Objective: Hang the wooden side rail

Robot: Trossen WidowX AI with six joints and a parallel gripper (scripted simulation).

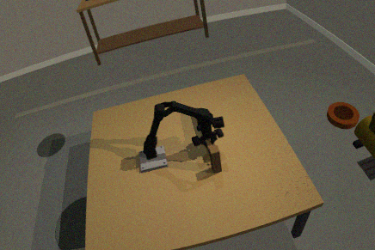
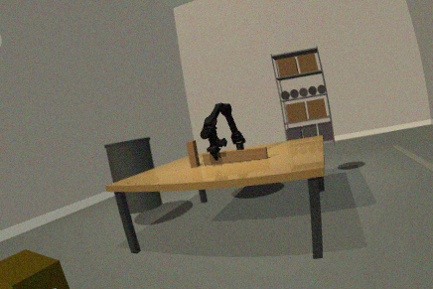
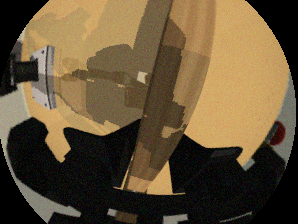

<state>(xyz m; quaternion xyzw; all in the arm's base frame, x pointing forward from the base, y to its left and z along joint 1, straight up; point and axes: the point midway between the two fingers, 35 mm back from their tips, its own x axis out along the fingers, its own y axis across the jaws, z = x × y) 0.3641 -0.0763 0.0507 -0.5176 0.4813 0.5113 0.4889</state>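
The end effector (image 2: pixel 215 153) is clamped on the wooden side rail (image 2: pixel 243 154) close to the rail's hooked end, holding that end just beside the headboard post (image 2: pixel 193 154). In the exterior view the rail's long axis runs away from the post along the counter (image 2: pixel 278 164), with its far end apparently resting on the wood. The coming move likely turns on that short gap: the 2 hooks, too small to make out here, must travel along the rail's axis into the post's slot and then settle down.
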